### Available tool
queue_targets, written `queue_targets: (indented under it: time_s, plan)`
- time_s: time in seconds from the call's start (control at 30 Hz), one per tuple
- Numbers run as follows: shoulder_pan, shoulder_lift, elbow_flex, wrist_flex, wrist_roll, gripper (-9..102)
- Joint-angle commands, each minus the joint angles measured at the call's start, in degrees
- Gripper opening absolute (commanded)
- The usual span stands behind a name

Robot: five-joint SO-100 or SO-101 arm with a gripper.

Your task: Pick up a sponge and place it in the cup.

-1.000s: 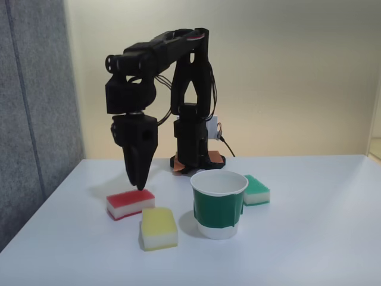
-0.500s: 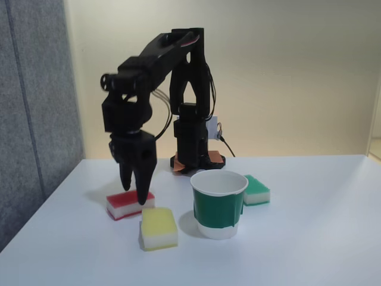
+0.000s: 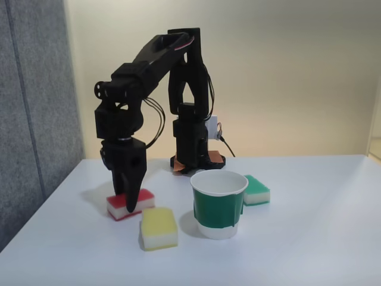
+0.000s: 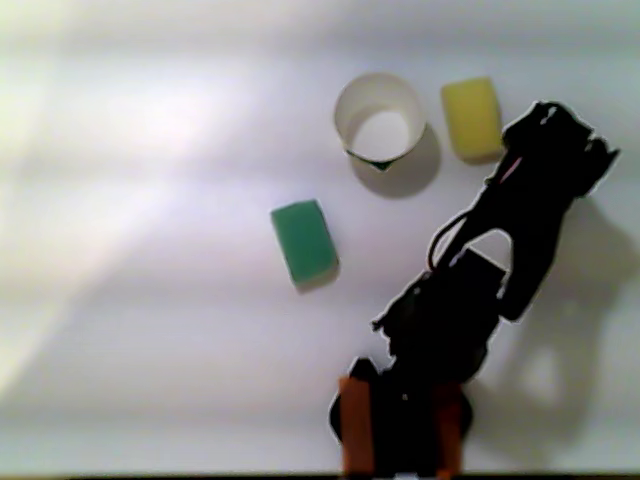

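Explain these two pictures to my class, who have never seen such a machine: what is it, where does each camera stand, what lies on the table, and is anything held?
The black machine is a small jointed robot arm bolted to a white table. Its pincer tip is the end effector.

The fixed view looks from the front, from above table height. The other view looks straight down, with the arm's base at the bottom edge.

On the table lie a small rectangular sponge with a red top and white bottom, a yellow-and-white sponge, a green-and-white sponge and a white paper cup with a dark green band, standing upright and open.

The end effector points down at the red sponge, one of its tips in front of it. The sponge lies on the table; whether the jaws have closed on it cannot be told.
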Motion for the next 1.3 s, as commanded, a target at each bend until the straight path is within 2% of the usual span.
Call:
queue_targets:
  time_s: [0.0, 0.1, 0.17, 0.33, 0.5, 0.83, 1.03, 1.27]
  plan:
    - [1.2, 1.1, 0.7, -0.6, -0.5, 8]
    - [1.4, 1.1, 0.9, -0.7, -0.4, 6]
    - [1.5, 1.1, 1.1, -0.7, -0.2, 0]
    - [1.1, 2.5, 1.4, 0.3, 0.3, 0]
    - [0.1, 10.3, 0.9, 6.2, 3.4, 0]
    - [-8.3, 26.9, -1.0, 15.6, 23.5, 0]
    - [-15.1, 34.0, -1.3, 18.1, 39.3, 0]
    - [-21.1, 39.4, -1.9, 19.5, 51.2, 0]
